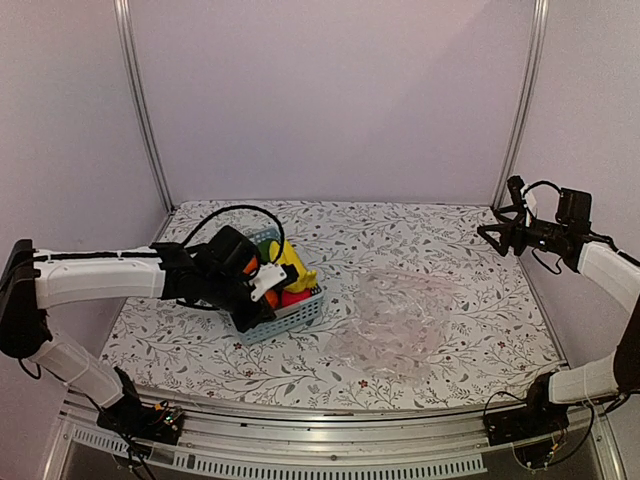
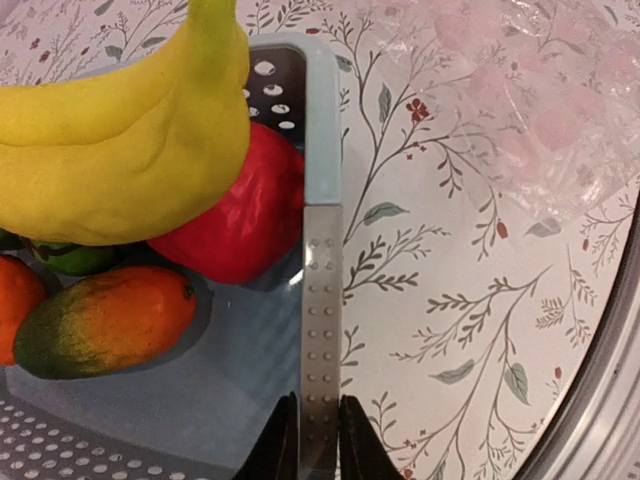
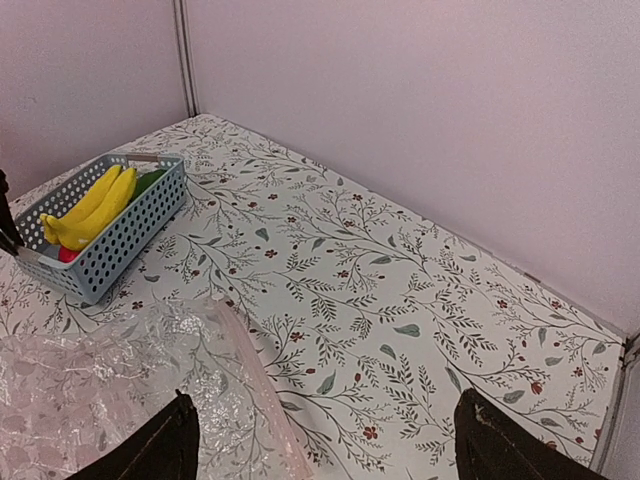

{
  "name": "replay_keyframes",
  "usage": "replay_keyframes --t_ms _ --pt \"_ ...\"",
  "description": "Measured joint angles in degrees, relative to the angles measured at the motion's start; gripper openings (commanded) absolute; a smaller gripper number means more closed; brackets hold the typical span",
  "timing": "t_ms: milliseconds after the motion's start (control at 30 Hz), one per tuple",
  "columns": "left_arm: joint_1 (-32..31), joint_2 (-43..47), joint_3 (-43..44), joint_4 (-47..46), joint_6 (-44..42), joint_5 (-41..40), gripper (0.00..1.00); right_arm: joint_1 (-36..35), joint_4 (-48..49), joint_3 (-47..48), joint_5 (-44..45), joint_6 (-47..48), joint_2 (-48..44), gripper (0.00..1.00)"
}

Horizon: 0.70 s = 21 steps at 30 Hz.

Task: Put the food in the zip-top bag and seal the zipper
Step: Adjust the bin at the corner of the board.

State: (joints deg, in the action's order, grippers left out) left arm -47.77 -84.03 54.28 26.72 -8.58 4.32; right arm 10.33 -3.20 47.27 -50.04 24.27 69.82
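The food lies in a light-blue basket [image 1: 288, 316]: yellow bananas [image 2: 130, 150], a red piece [image 2: 245, 225], an orange-green piece [image 2: 105, 320], an orange one [image 2: 15, 305] and a green one [image 2: 75, 258]. My left gripper [image 2: 320, 440] is shut on the basket's side wall [image 2: 322, 300], one finger inside and one outside. The clear zip-top bag [image 1: 400, 315] lies flat and crinkled to the right of the basket. Its zipper [image 3: 255, 390] shows as a faint pinkish strip along the edge. My right gripper [image 3: 325, 450] hangs open, high at the table's right edge, with nothing in it.
The floral cloth [image 1: 400, 240] covers the whole table. Pale walls and metal posts [image 1: 140, 100] close the back and sides. The basket [image 3: 120, 235] with the bananas [image 3: 90, 205] stands behind the bag [image 3: 110, 390] in the right wrist view.
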Motion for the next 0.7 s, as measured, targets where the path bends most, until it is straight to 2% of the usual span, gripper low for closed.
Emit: replay_keyframes --t_ms 67,267,400,500,600,700 --pt "0.00 2.80 -2.34 1.73 -0.11 -1.57 0.29 0.00 -0.02 0.00 -0.11 0.00 0.00 0.86" --pt "0.02 8.41 -5.79 5.75 0.63 -6.58 0.71 0.00 -0.48 0.04 -0.61 0.00 0.07 0.86" --pt "0.85 9.66 -3.52 6.25 6.93 -14.62 0.71 0.00 -0.72 0.04 -1.14 0.00 0.17 0.86" --pt "4.15 8.85 1.36 7.72 14.78 -21.55 0.70 0.00 -0.79 0.04 -1.27 0.02 0.17 0.86" --pt "7.54 7.52 5.09 9.51 23.63 -28.22 0.66 0.00 -0.96 0.07 -1.36 0.15 0.17 0.86" --pt "10.32 6.69 5.42 11.47 31.50 -31.52 0.60 0.00 -1.31 0.11 -1.38 0.22 0.17 0.86"
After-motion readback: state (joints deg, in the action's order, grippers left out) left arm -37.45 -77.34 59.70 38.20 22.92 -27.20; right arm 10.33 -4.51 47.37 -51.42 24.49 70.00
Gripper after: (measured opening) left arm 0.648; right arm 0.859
